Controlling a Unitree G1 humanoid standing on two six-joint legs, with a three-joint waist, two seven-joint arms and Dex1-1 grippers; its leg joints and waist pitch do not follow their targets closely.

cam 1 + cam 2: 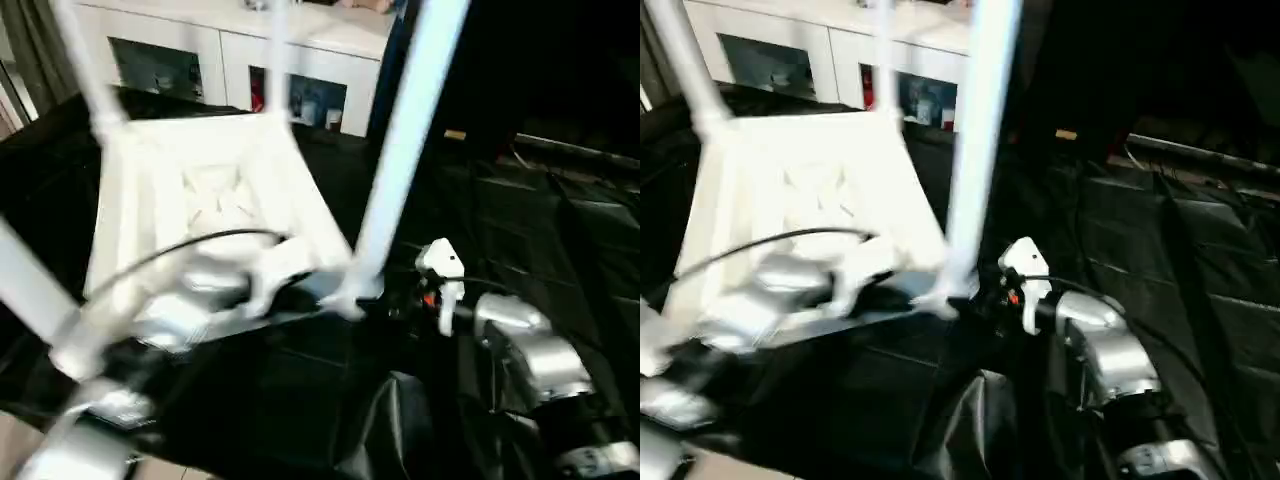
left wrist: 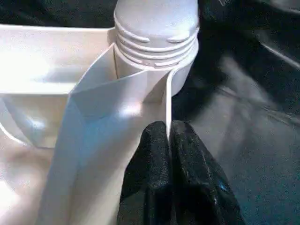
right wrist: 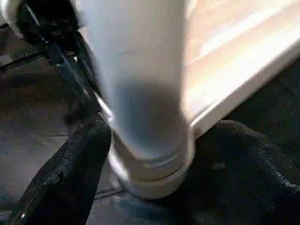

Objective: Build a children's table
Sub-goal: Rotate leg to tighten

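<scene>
The children's table lies upside down on black cloth, ribbed underside up, with several white legs rising from its corners. The nearest leg stands in the right front corner socket. My left gripper is shut on the thin rim of the table top just beside that socket. In the right wrist view the base of this leg stands between the two black fingers of my right gripper. It is open, with a small gap on each side of the leg.
A white cabinet with glass doors stands behind the table. Black cloth covers the surface to the right and front, in folds. A black cable arcs over my left forearm.
</scene>
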